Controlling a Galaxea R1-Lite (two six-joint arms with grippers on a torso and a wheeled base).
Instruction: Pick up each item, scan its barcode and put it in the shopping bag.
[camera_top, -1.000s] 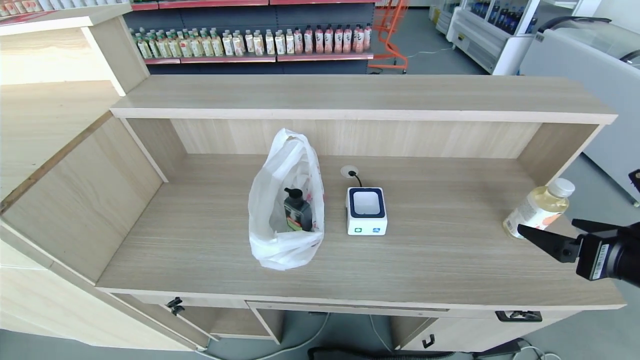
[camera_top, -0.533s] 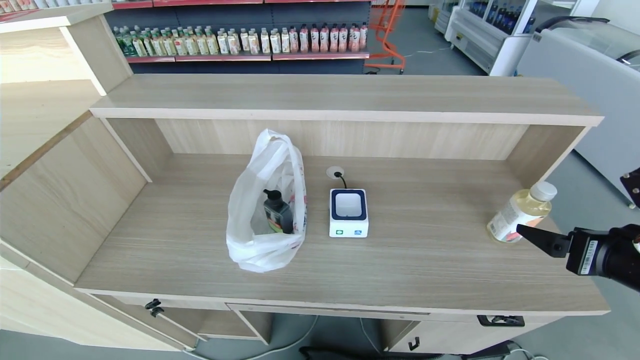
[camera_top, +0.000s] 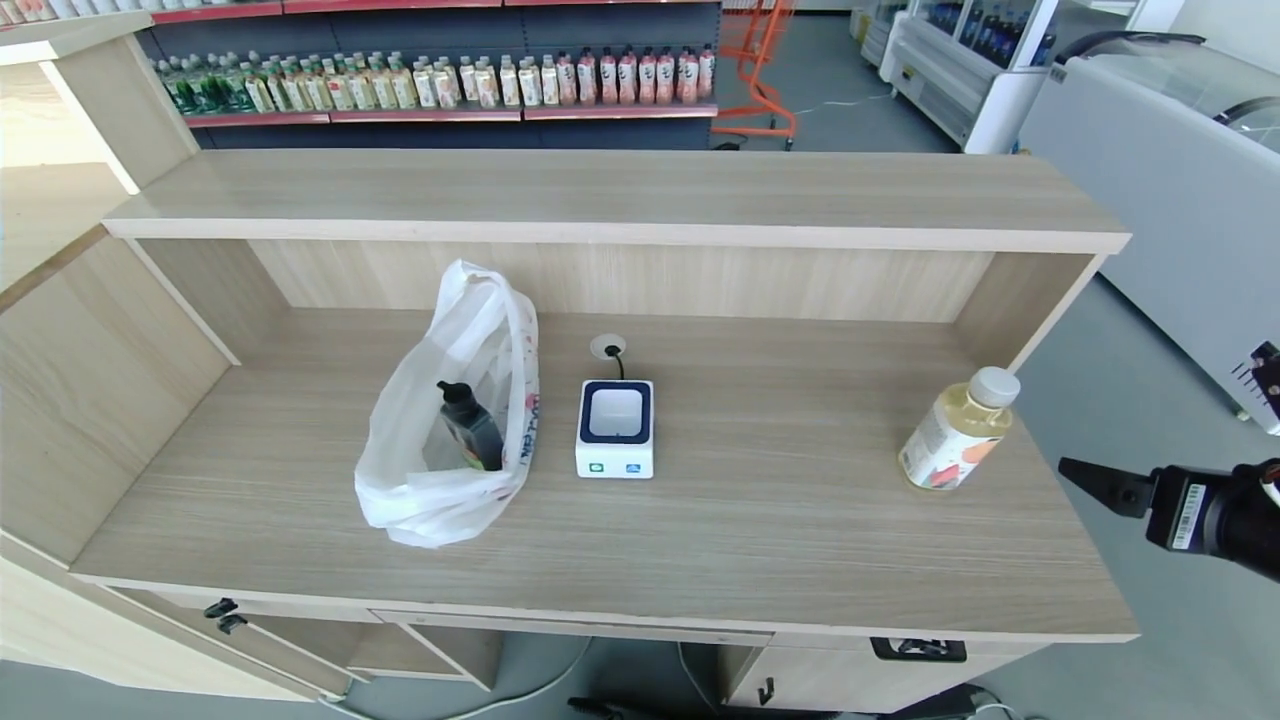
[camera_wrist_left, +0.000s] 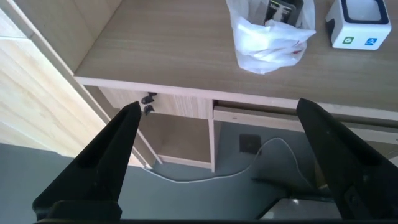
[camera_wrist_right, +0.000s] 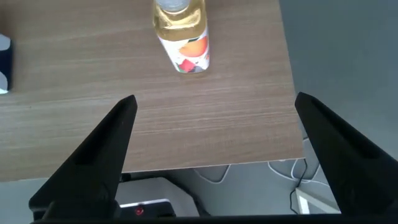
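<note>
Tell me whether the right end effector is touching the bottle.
Apart. The right wrist view shows bare counter between the open right end effector and the bottle, which stands beyond its fingertips.

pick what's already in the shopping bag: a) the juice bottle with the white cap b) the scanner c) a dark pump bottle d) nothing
c: a dark pump bottle stands inside the white shopping bag, while the juice bottle and the scanner sit outside it on the counter.
</note>
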